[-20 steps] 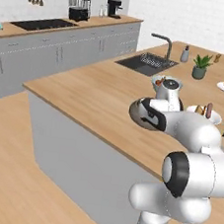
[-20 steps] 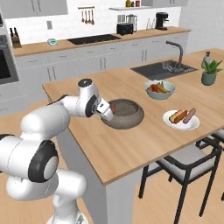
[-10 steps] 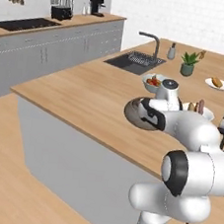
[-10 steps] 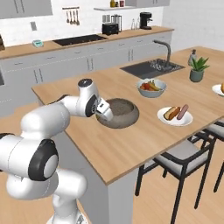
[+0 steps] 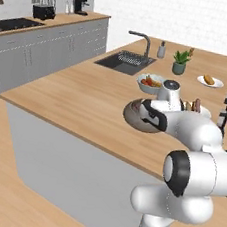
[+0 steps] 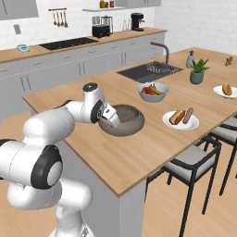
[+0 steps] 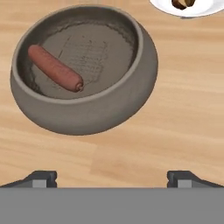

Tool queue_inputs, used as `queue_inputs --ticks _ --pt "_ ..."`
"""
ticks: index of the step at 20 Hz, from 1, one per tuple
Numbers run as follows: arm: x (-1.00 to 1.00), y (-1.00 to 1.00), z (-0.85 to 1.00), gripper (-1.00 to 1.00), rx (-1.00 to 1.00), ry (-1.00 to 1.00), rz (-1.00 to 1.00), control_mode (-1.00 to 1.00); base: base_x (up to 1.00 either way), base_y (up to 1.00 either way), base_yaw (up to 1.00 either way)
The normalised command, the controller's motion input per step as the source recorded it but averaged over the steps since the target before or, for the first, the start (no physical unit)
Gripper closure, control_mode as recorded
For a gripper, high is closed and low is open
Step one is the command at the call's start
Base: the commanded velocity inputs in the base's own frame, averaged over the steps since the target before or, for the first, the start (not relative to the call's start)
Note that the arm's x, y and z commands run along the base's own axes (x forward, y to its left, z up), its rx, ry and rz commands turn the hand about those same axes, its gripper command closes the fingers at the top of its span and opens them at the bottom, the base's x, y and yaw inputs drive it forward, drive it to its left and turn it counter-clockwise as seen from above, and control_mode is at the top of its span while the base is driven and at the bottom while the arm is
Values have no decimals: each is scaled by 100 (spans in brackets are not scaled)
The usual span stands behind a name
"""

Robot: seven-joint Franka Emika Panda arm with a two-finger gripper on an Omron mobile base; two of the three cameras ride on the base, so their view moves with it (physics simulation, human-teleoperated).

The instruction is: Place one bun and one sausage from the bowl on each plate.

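Where the wooden island point(image 6: 139, 152) fronts grey cabinets point(image 6: 55, 74), fingers point(image 7: 41, 178) spread empty beside the bowl point(image 7: 87, 118).

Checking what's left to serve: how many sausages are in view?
2. One sausage lies in the dark bowl; another sausage sits beside a bun on the near plate. The far plate is too small to tell.
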Motion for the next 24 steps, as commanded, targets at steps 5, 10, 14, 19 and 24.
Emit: queue_inputs --ticks 5,10,14,19,24 --pt "100 -7 43 -100 11 -1 1 -100 0 0 0" --pt "100 -14 6 -100 1 4 35 -100 0 0 0" --pt "22 4 -35 -100 -11 10 30 -100 0 0 0" --pt "3 3 -41 -100 -24 17 32 -100 0 0 0" --pt "5 24 -15 -100 -7 5 3 -100 0 0 0"
